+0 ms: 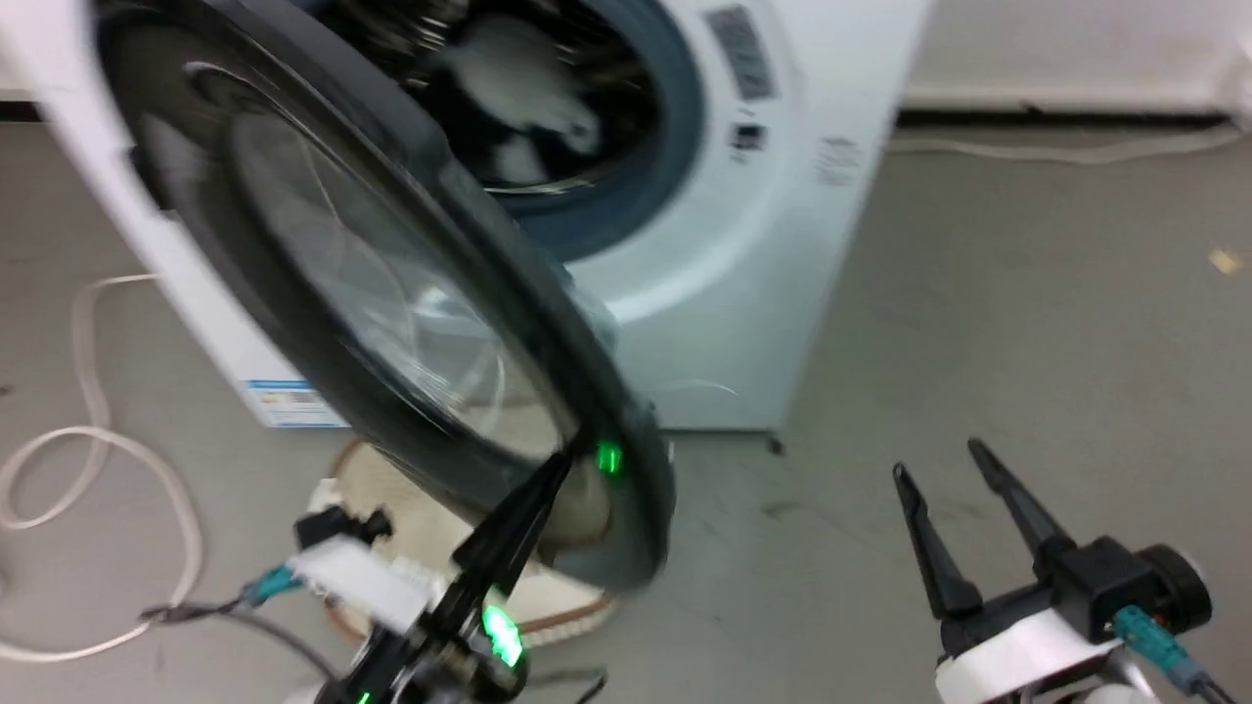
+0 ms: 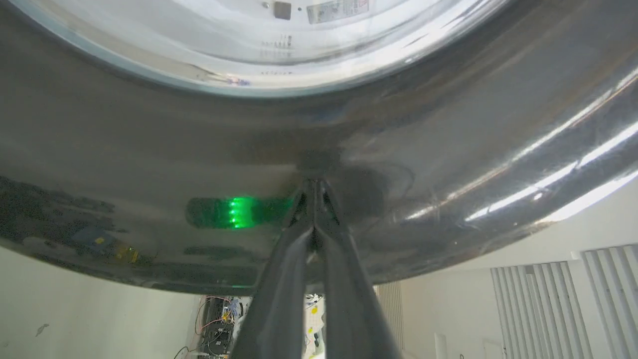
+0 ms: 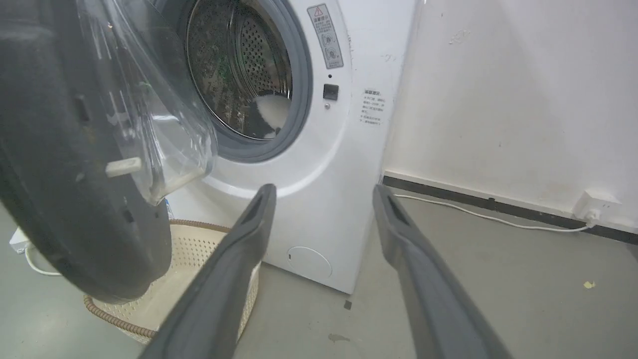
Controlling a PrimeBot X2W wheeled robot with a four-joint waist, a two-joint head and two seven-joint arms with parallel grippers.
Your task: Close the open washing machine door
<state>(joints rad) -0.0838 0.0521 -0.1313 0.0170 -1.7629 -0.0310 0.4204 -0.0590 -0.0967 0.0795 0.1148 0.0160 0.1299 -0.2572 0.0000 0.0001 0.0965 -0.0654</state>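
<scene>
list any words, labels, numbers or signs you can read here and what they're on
Red warning triangle with an exclamation mark: at the top of the grey sticker on the washing machine front. The pictograms below it are too small to read.
Printed block on the white front: several lines, too small to read.
Blue sticker low on the machine: blurred, unreadable.
No word, brand or number can be read.

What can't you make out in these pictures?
- Head view: blur makes the machine's stickers unreadable.
- Head view: the door hides most of the basket.
- Right wrist view: the left edge cuts off the door.
- Left wrist view: the left gripper's tips blur into the door; contact unclear.
</scene>
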